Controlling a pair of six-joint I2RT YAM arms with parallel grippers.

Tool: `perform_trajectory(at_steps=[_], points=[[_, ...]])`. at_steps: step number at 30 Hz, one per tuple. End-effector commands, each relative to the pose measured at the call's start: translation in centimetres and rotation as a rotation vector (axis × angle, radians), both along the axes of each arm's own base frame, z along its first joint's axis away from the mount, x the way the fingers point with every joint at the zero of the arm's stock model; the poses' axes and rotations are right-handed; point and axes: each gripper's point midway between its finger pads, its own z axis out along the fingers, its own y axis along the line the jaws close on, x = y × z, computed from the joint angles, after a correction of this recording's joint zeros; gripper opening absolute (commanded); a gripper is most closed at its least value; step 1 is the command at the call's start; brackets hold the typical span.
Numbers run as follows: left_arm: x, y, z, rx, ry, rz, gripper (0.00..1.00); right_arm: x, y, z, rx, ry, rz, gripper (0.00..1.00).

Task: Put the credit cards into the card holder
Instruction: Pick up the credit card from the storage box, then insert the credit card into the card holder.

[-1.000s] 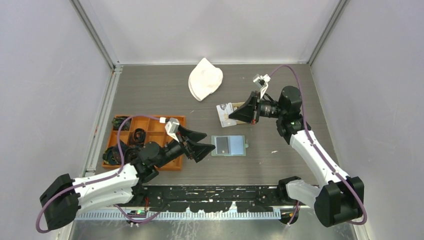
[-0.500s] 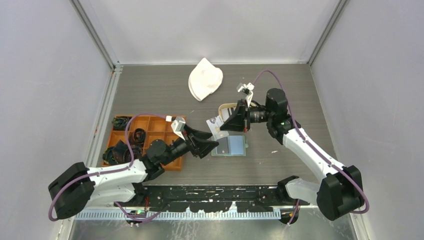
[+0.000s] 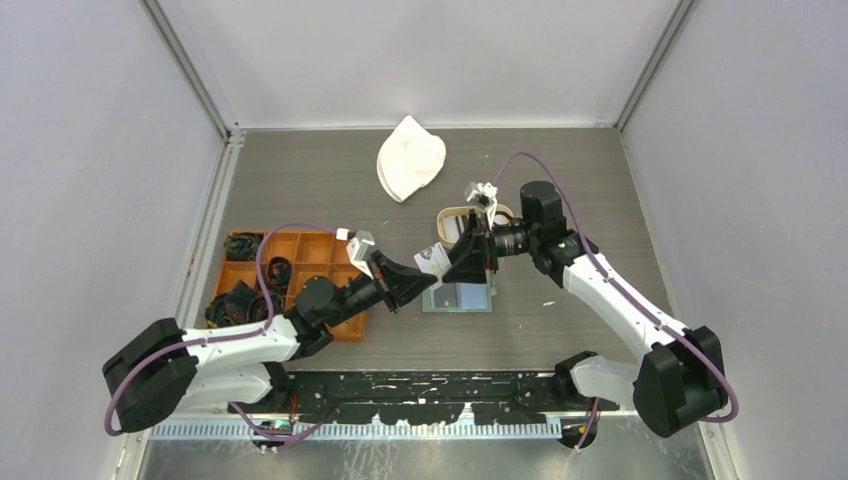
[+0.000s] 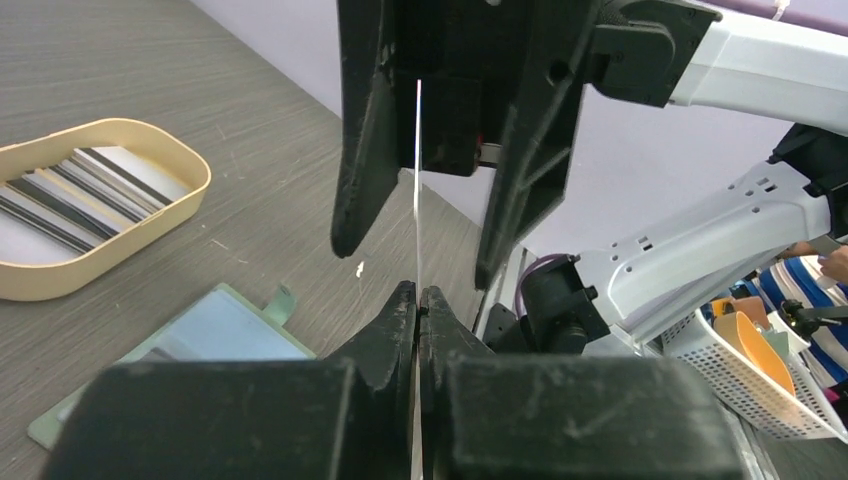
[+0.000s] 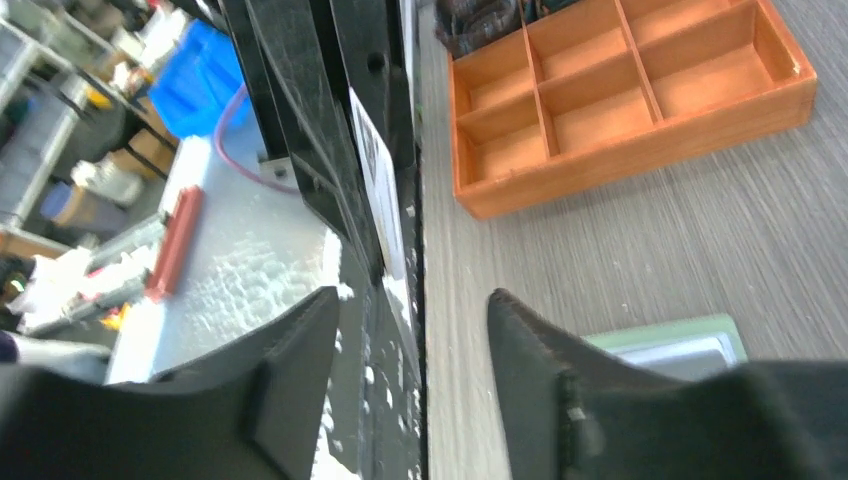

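A pale credit card (image 3: 431, 260) is held upright above the table between the two arms. My left gripper (image 4: 418, 298) is shut on the card's near edge. The card (image 4: 417, 170) shows edge-on as a thin white line in the left wrist view. My right gripper (image 3: 462, 262) stands open on either side of the card's far end, its fingers (image 4: 360, 130) apart from it. The right wrist view shows the card's printed face (image 5: 380, 190). The sage-green card holder (image 3: 458, 297) lies open on the table below. More credit cards (image 4: 80, 190) lie in the oval tan tray (image 4: 190, 165).
An orange compartmented tray (image 3: 300, 262) with dark items sits by the left arm. A white cloth (image 3: 410, 160) lies at the back. The oval tray (image 3: 452, 215) is partly hidden behind the right gripper. Grey walls close in the table on three sides.
The right arm carried the card from the oval tray leftward over the card holder. My left gripper reached in and shut on the card. The right gripper's jaws opened.
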Motion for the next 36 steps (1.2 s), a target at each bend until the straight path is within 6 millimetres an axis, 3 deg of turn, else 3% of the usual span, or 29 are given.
perform_trajectory(at_steps=[1, 3, 6, 13, 17, 19, 21, 25, 27, 28, 30, 32, 34, 36], points=[[-0.7, 0.5, 0.9, 0.032, -0.048, -0.044, 0.0, 0.2, -1.5, 0.8, -0.048, -0.183, 0.012, 0.69], [-1.3, 0.6, -1.2, 0.14, -0.009, -0.072, 0.0, 0.2, -2.0, 1.0, -0.058, -0.212, 0.01, 0.76], [-2.7, 0.6, -2.1, 0.231, -0.021, -0.149, 0.0, -0.2, -2.2, 0.5, -0.051, -0.255, 0.031, 0.8], [-4.5, -0.5, -2.4, 0.322, -0.021, -0.303, 0.0, -1.2, -2.1, -0.8, -0.021, -0.259, 0.097, 0.8], [-4.3, -1.3, -2.6, 0.341, -0.017, -0.33, 0.0, -1.6, -1.9, -1.2, -0.018, -0.246, 0.117, 0.72], [-4.2, -1.6, -2.8, 0.347, -0.014, -0.336, 0.0, -1.7, -1.7, -1.3, -0.016, -0.24, 0.127, 0.66], [-4.1, -1.8, -2.9, 0.351, -0.011, -0.34, 0.0, -1.8, -1.6, -1.5, -0.018, -0.234, 0.134, 0.52], [-3.7, -1.9, -3.5, 0.359, 0.0, -0.323, 0.0, -1.7, -1.5, -1.5, -0.031, -0.21, 0.135, 0.02], [-3.0, -1.7, -3.9, 0.363, 0.017, -0.28, 0.0, -1.5, -1.5, -1.5, -0.051, -0.198, 0.127, 0.01], [-2.4, -1.5, -4.3, 0.369, 0.04, -0.238, 0.08, -1.3, -1.5, -1.6, -0.057, -0.188, 0.122, 0.01], [-0.9, -0.5, -5.4, 0.374, 0.108, -0.132, 0.34, -0.6, -1.6, -1.8, -0.068, -0.125, 0.082, 0.01], [0.5, 0.9, -6.9, 0.365, 0.209, -0.013, 0.53, 1.4, -1.9, -2.7, -0.096, -0.014, -0.031, 0.01], [1.3, 2.2, -8.9, 0.335, 0.314, 0.076, 0.65, 4.5, -3.3, -4.6, -0.164, 0.126, -0.214, 0.01], [1.7, 3.0, -10.6, 0.303, 0.393, 0.12, 0.7, 7.4, -5.7, -6.8, -0.198, 0.312, -0.37, 0.01]])
